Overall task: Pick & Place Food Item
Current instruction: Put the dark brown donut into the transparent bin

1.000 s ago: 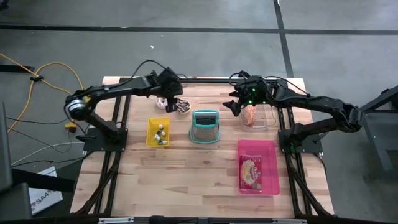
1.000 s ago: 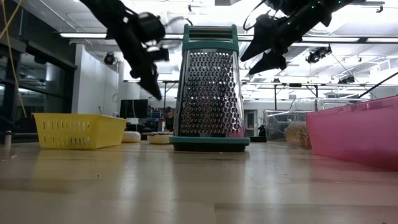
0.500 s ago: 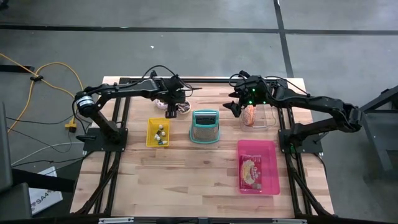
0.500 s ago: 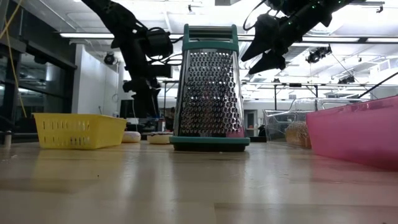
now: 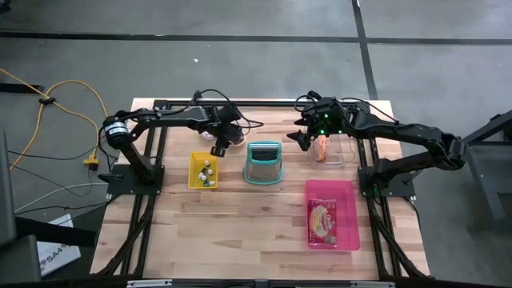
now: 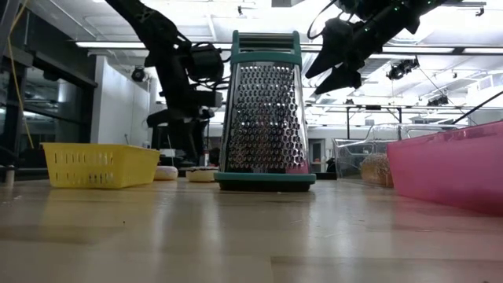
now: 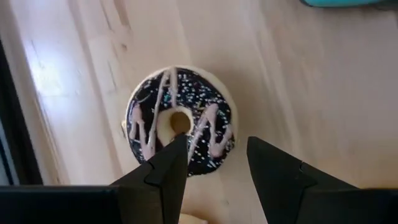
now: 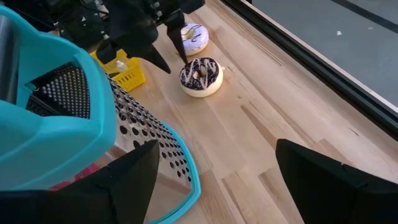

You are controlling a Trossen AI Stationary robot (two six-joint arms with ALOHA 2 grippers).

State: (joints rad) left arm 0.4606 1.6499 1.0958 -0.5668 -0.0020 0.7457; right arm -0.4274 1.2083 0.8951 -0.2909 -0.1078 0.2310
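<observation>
The left pincer has swung in from behind and hangs open above the chocolate-iced, pink-drizzled doughnut, which lies on the wooden tabletop just behind the teal-framed metal box grater. The right pincer hovers open beside that grater.

Left claw points down, spread; right claw raised, spread.
</observation>
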